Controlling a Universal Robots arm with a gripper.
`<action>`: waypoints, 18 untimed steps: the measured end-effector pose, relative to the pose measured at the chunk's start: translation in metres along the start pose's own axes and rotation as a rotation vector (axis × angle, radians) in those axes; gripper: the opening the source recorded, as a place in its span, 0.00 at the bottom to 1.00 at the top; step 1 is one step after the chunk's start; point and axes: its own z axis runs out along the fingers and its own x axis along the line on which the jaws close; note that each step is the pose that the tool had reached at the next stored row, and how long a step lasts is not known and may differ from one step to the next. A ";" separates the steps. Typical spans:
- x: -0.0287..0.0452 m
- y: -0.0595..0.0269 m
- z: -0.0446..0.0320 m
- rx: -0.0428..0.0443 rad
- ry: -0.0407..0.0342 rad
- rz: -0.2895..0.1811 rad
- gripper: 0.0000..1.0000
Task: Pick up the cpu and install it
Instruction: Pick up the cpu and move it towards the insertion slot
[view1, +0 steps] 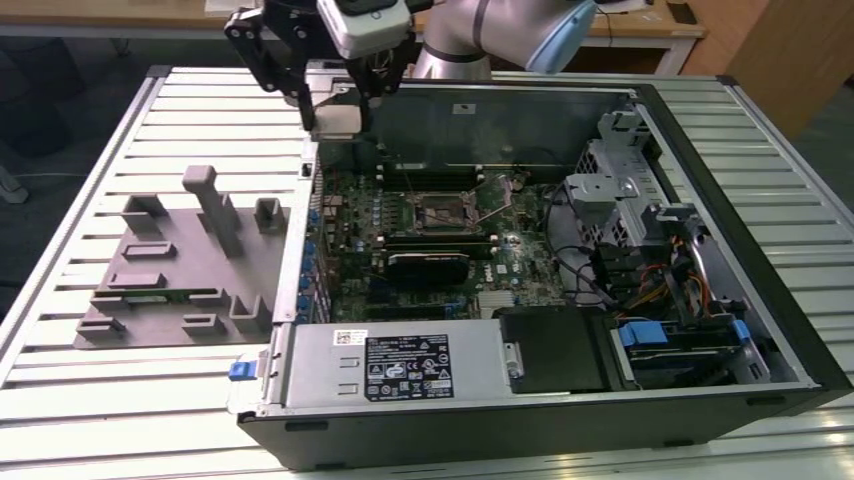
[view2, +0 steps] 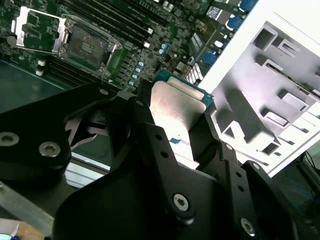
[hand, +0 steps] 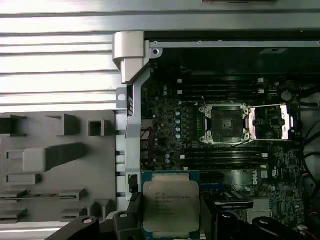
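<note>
The cpu (hand: 171, 204), a flat square chip with a silvery top and a green rim, sits clamped between my black fingers (hand: 207, 212). My gripper (view1: 336, 118) hangs above the back left corner of the open computer case in the exterior view, shut on the chip. In the second wrist view the cpu (view2: 176, 102) shows between the two fingers (view2: 145, 120). The motherboard socket (view1: 442, 210) lies uncovered in the middle of the board, its metal load plate (hand: 270, 122) swung open beside it. The socket (hand: 224, 123) is some way from the chip.
A grey moulded fixture tray (view1: 174, 270) lies on the slatted table at the exterior view's left of the case. The case wall (hand: 131, 55) runs between tray and board. A black card (view1: 427, 266), power supply (view1: 387, 365) and drive cage with cables (view1: 667, 290) fill the case.
</note>
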 end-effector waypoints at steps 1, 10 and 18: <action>-0.0027 0.0001 0.0000 0.0000 0.0000 0.000 0.54; -0.0236 0.0010 0.0009 0.0000 0.0002 0.000 0.54; -0.0343 0.0009 0.0100 0.0000 0.0002 0.000 0.54</action>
